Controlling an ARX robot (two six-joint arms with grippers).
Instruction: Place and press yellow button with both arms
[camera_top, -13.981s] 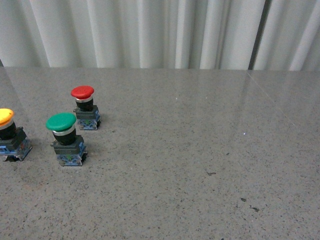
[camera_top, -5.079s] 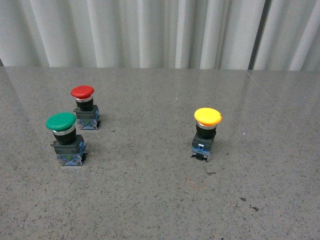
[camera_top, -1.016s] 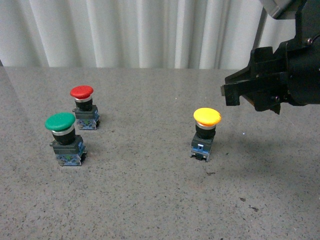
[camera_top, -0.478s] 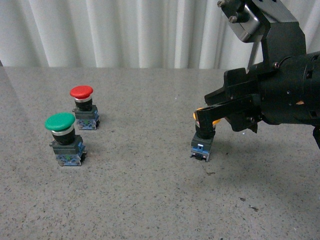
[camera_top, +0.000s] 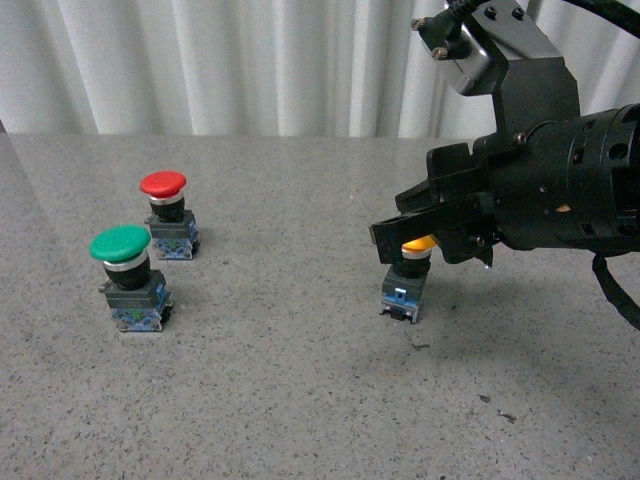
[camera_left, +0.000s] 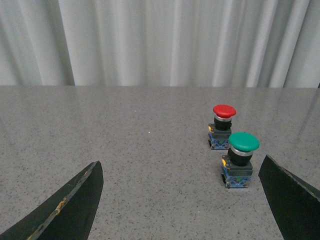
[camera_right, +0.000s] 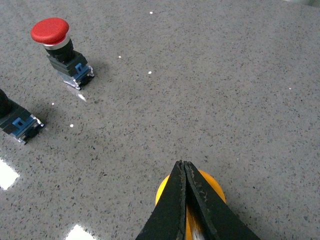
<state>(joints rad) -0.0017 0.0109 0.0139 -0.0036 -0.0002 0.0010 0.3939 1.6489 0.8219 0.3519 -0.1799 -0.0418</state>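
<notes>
Button (camera_top: 405, 285): stiff, light, top-heavy, I judge; push its crown straight down.
Right fingers (camera_right: 183, 172): mine, together, over it.
Left fingers (camera_left: 70, 207): apart.

Our front view looks slightly down across the grey table (camera_top: 300, 400) toward the curtain (camera_top: 250, 60). Our left wrist view sits low over the table, facing the same curtain. Our right wrist view looks steeply down, close above the yellow button (camera_right: 216, 191). All three share the red button (camera_top: 164, 184).
</notes>
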